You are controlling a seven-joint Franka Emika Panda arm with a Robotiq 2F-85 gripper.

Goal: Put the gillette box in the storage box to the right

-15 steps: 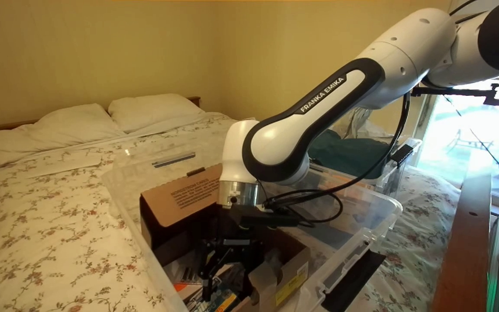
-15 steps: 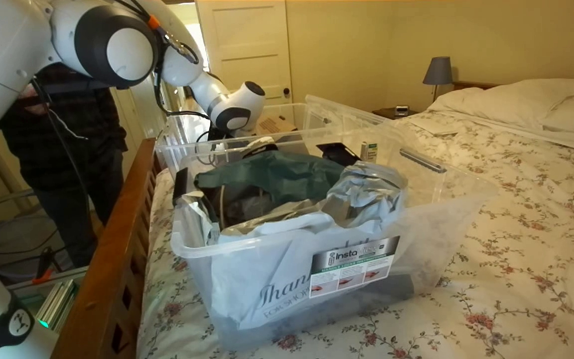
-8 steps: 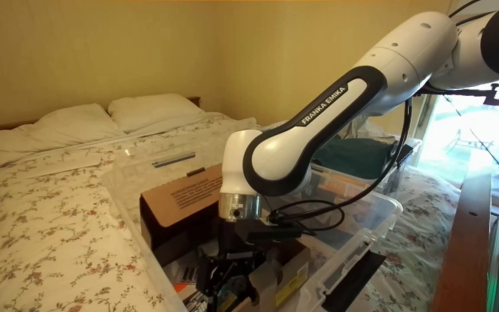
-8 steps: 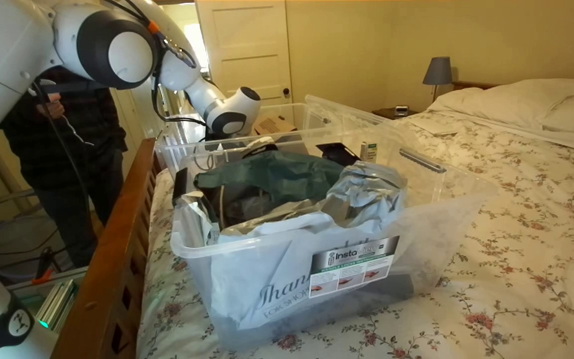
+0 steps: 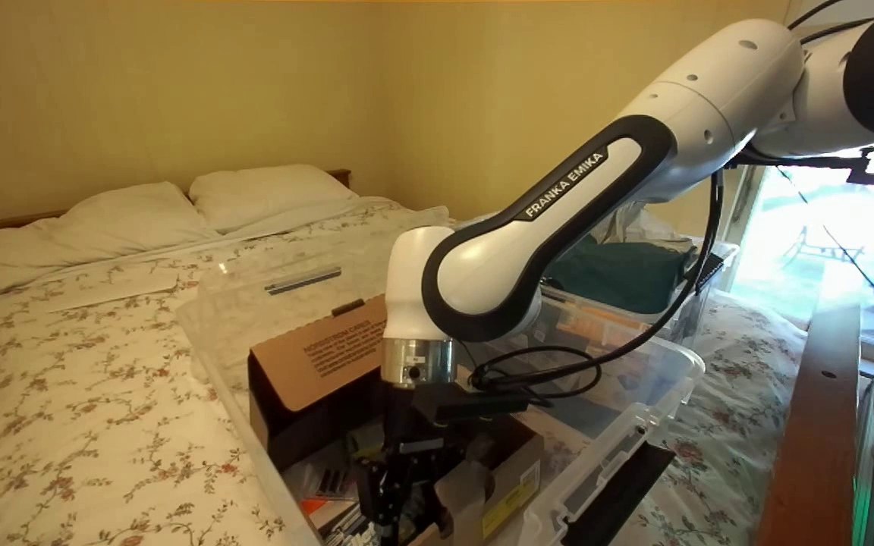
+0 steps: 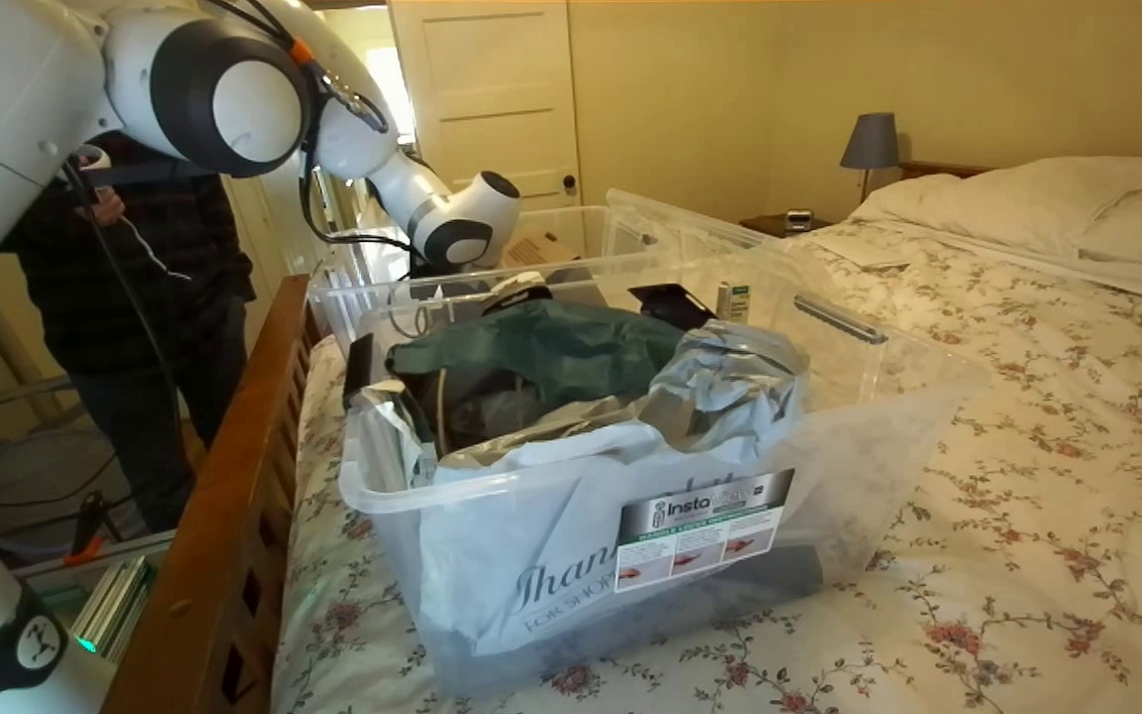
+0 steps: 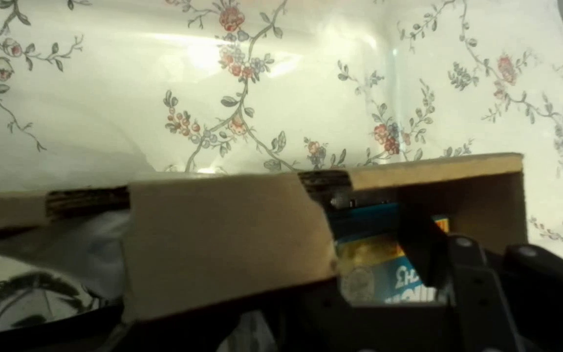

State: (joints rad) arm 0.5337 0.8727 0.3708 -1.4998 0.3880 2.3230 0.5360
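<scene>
Cardboard box (image 5: 334, 353) with my claw (image 5: 405, 516) pointing down at a slant inside
Gillette box (image 7: 389, 278) sits in there too, right by a finger (image 7: 421, 249) in the wrist view. Can't tell if I'm gripping it, tbh. In an exterior view my forearm (image 5: 558, 201) slants up and right, storage box (image 5: 727, 252) behind it.

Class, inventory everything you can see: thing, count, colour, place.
storage tubs: two, clear, on bed
cardboard box: one, brown, in a tub
packet: at least one, blue and yellow, in cardboard box
other contents: uncountable, mixed, same box
cloth or bag: one, green, other tub
shopping bag: one, white, same tub
label: one, multicoloured, outside same tub
pillows: at least two, white, on bed
bedspread: one, cream, on bed
lamp: one, grey, far corner
door: one, cream, far wall
person: one, dark clothes, beside bed
robot arm: one, mostly white, above tubs
gripper: one, black, partly in cardboard box
</scene>
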